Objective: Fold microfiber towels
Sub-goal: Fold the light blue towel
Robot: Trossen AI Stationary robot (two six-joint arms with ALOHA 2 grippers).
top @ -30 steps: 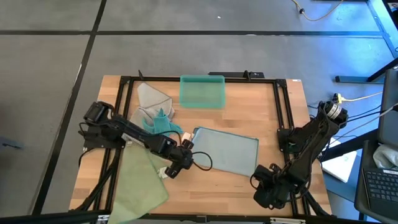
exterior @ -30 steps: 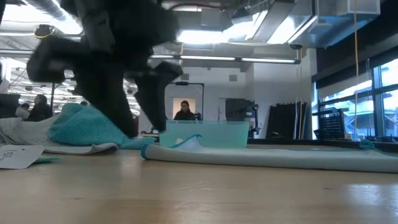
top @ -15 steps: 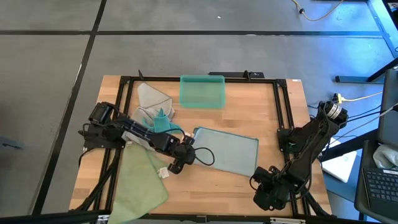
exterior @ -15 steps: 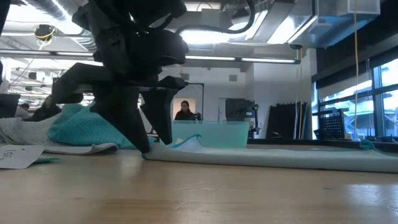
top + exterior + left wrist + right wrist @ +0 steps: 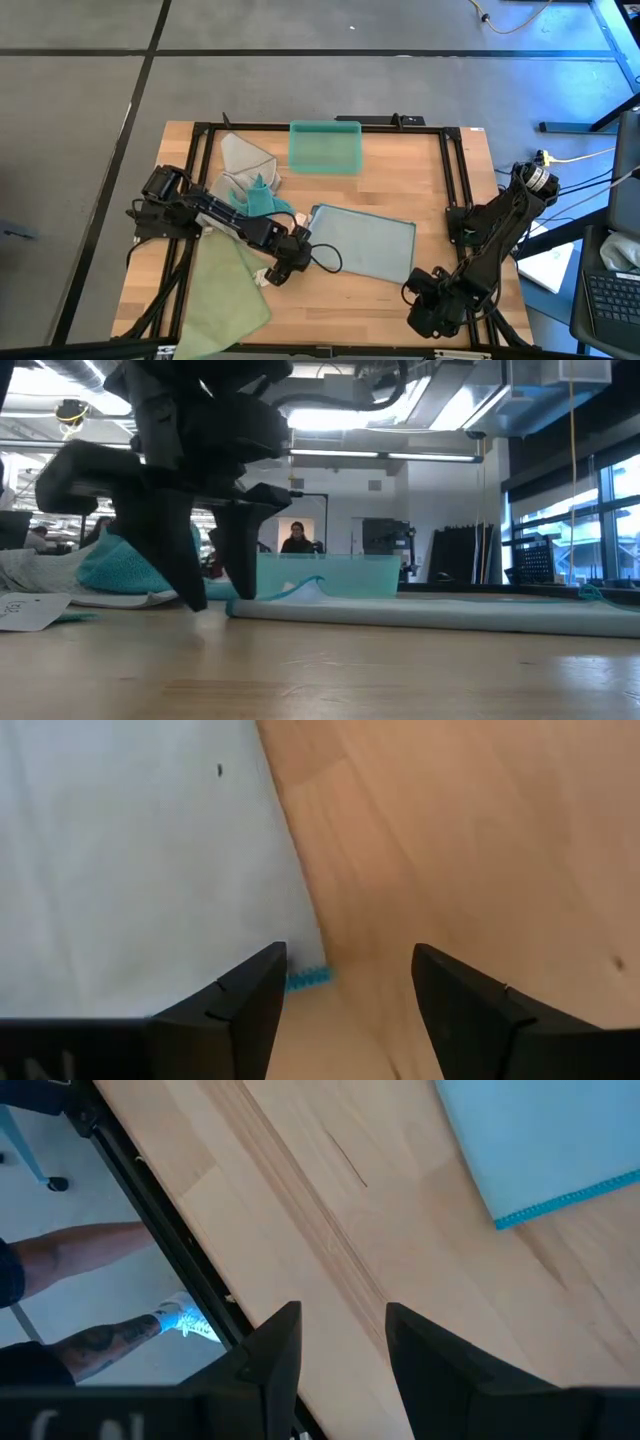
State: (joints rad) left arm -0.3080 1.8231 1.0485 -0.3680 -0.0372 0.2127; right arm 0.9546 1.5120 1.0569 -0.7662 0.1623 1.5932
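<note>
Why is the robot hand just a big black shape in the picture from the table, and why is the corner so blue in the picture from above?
Low view: the left gripper stands close to the camera with bright ceiling lights behind it, so it shows as a dark silhouette. High view: blue light falls on the floor at the top right, not on the pale blue towel, which is evenly lit.

Bright overhead ceiling lights glare in the low view, silhouetting the dark arm.
</note>
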